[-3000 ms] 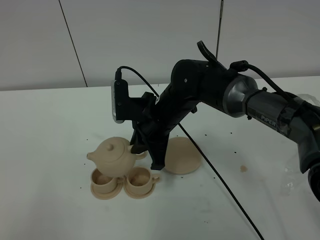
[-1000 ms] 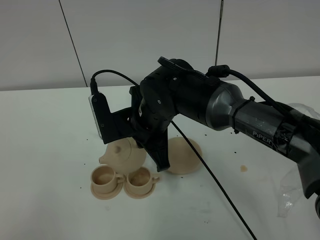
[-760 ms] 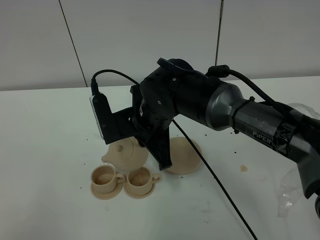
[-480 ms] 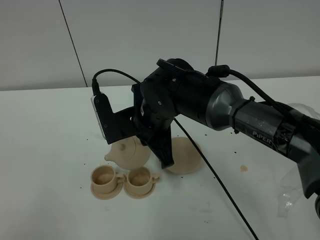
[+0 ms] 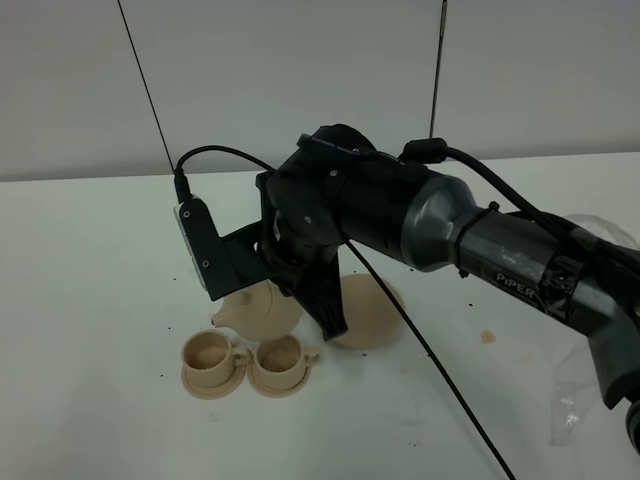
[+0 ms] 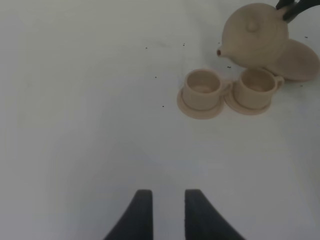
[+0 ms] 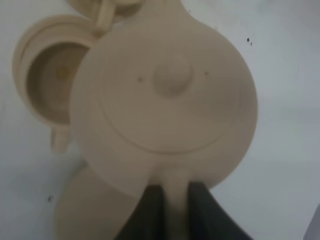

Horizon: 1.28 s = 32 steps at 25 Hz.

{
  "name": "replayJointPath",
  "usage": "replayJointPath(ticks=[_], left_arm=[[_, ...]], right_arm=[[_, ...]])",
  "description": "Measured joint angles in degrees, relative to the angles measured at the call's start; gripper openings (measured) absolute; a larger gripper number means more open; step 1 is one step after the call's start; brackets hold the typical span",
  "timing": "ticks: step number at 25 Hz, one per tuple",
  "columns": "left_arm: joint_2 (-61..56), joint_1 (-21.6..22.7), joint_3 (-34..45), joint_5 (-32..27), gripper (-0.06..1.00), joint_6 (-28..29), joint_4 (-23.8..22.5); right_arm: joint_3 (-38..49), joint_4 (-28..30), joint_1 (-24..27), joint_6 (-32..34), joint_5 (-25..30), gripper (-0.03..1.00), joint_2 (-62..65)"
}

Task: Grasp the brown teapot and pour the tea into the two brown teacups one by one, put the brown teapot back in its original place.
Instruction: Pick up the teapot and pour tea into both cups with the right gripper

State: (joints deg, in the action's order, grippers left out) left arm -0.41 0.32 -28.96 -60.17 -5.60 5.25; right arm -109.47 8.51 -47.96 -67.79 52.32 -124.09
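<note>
The brown teapot [image 7: 170, 100] hangs in the air with my right gripper [image 7: 175, 200] shut on its loop handle. In the exterior view the teapot [image 5: 255, 312] is just behind the two brown teacups and half hidden by the right arm [image 5: 340, 210]. Its spout [image 6: 220, 51] points left. The left teacup [image 5: 208, 352] and the right teacup [image 5: 280, 355] stand side by side on their small saucers. The wide saucer [image 5: 370, 315], the original place, lies bare to the right of the teapot. My left gripper [image 6: 167, 212] is low over the table, well short of the teacups [image 6: 202, 89], its fingers a little apart and holding nothing.
A black cable [image 5: 440, 370] runs from the right arm across the table toward the front. A crumpled clear plastic piece [image 5: 580, 400] lies at the right edge. Small dark specks dot the white table [image 5: 100, 300].
Over the last second the right wrist has turned and lowered a little. The teapot has drifted slightly right, away from the left teacup and toward the wide saucer. The teacups have not moved.
</note>
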Motion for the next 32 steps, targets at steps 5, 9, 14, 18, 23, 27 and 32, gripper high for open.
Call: replayJointPath(ticks=[5,9,14,18,23,27,32], left_arm=[[0.0,0.0,0.0,0.0,0.23,0.0,0.0],[0.0,0.0,0.0,0.0,0.23,0.0,0.0],[0.0,0.0,0.0,0.0,0.23,0.0,0.0],[0.0,0.0,0.0,0.0,0.23,0.0,0.0],[0.0,0.0,0.0,0.0,0.23,0.0,0.0],[0.0,0.0,0.0,0.0,0.23,0.0,0.0],[0.0,0.0,0.0,0.0,0.23,0.0,0.0]], right_arm=[[0.0,0.26,-0.6,0.21,0.0,0.1,0.0],[0.0,0.64,-1.22,0.25,0.0,0.1,0.0],[0.0,2.42,-2.28,0.4,-0.11,0.1,0.0],[0.0,2.77,-2.41,0.4,-0.35,0.1,0.0],[0.0,3.32,-2.58,0.46,-0.71,0.1,0.0],[0.0,4.11,-2.63,0.41,-1.04,0.1,0.0],[0.0,4.4,-2.63,0.41,-1.2,0.1,0.0]])
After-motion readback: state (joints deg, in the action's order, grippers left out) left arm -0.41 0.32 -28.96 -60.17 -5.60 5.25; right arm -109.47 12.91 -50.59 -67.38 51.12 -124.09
